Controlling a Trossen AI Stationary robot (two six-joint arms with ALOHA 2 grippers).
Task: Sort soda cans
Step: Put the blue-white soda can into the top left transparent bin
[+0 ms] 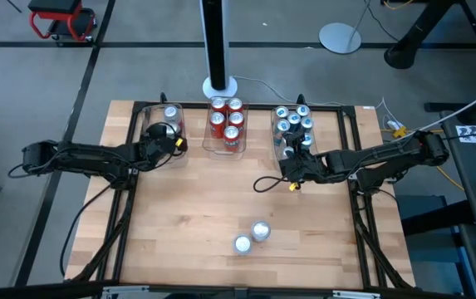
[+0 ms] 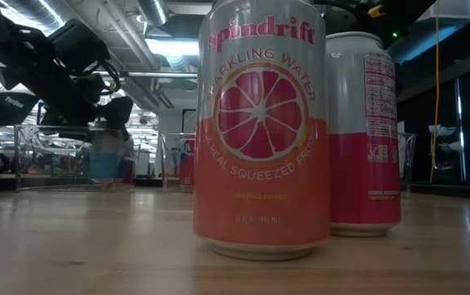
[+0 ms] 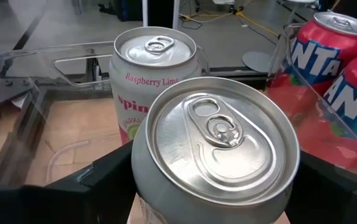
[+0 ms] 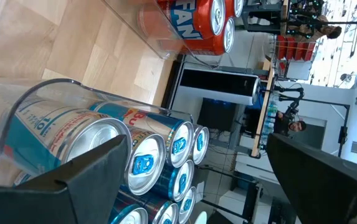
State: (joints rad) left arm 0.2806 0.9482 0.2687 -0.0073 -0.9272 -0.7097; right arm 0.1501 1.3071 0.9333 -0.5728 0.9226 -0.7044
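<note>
My left gripper [image 1: 174, 142] is clenched on an upright Spindrift can [image 3: 215, 140], holding it over the left tray [image 1: 148, 116] at the table's far-left corner, just beside the can already standing there [image 3: 154, 46]; I judge the drop goes straight down. My right gripper [image 1: 291, 170] hangs empty, fingers apart, at the near end of the blue-can tray [image 1: 276, 137]. Two loose cans [image 1: 252, 237] stand upright toward the near edge, nearer the right arm.

Pale wooden table [image 1: 196, 208] with a smooth, lightly grained top. Clear glossy plastic trays [image 4: 53, 93]. Soda cans [image 3: 218, 143] have brushed, shiny metal lids; 2 near cans [image 2: 259, 131] show satin printed sides. Matt dark gripper fingers [image 4: 91, 168].
</note>
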